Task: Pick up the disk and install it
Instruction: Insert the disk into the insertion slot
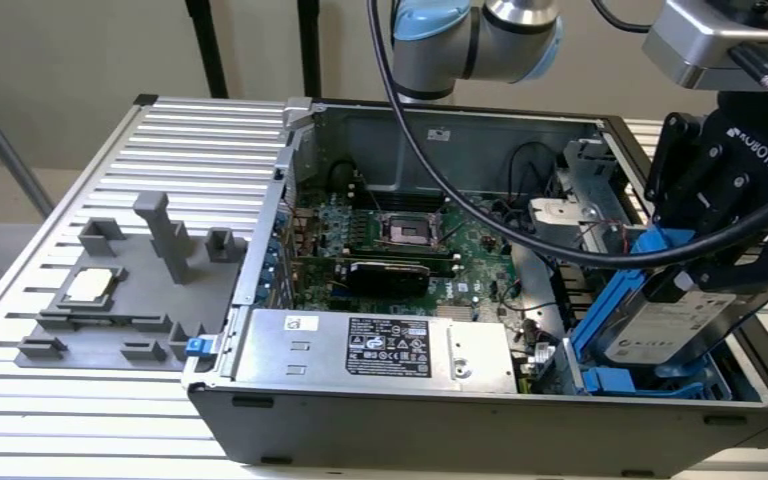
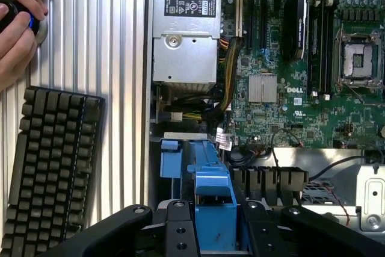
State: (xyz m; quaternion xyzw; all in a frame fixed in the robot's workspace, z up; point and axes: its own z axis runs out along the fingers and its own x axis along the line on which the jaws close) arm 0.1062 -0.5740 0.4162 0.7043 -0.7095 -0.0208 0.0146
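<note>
Disk [image 1: 662, 322] is clamped between my jaws, tilted, its lower end down among the blue bay [image 1: 611, 382] rails beneath them. My worry: that tilt could wedge it against the bay, or snag the cables [image 2: 227, 73] nearby.

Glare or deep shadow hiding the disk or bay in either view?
Exterior view: even light, no glare on the disk held in the claw; the bay under it is partly in shadow. Wrist view: ribbed table bright, not washed out; the disk's blue rail evenly lit.
</note>
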